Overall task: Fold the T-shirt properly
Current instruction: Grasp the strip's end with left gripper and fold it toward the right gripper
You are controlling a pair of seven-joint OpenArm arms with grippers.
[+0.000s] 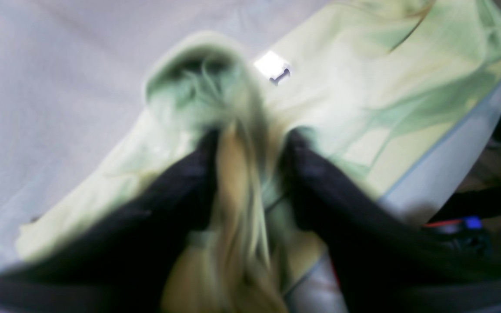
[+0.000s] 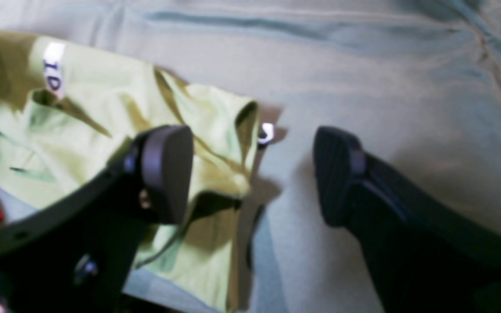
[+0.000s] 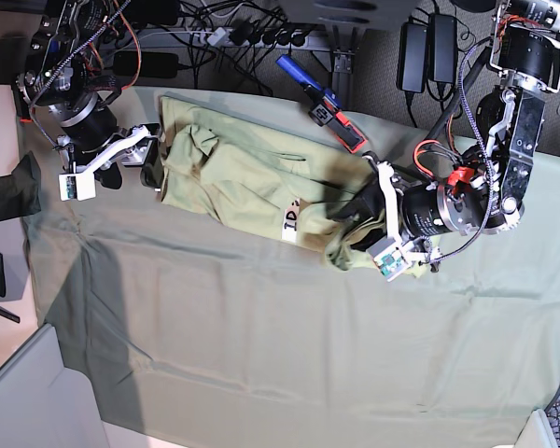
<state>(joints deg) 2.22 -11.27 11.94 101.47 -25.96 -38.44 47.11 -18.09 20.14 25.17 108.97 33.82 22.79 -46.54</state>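
The pale yellow-green T-shirt [image 3: 233,173] lies crumpled across the back half of the table, with a white label [image 3: 290,224] showing. My left gripper [image 3: 348,217] is at the shirt's right end. In the left wrist view the gripper [image 1: 248,143] is partly open around a bunched fold of the shirt [image 1: 363,100], with cloth running between the fingers. My right gripper [image 3: 152,161] is at the shirt's left end. In the right wrist view this gripper [image 2: 250,174] is open and empty, one finger [image 2: 168,174] over the shirt's edge [image 2: 102,108], the other over bare sheet.
A dull grey-green sheet [image 3: 261,355] covers the table. A dark garment [image 3: 5,196] hangs off the left edge. A blue and red tool [image 3: 322,103] lies at the back edge, with cables and power bricks [image 3: 420,47] behind it. A grey bin [image 3: 37,401] stands at the front left.
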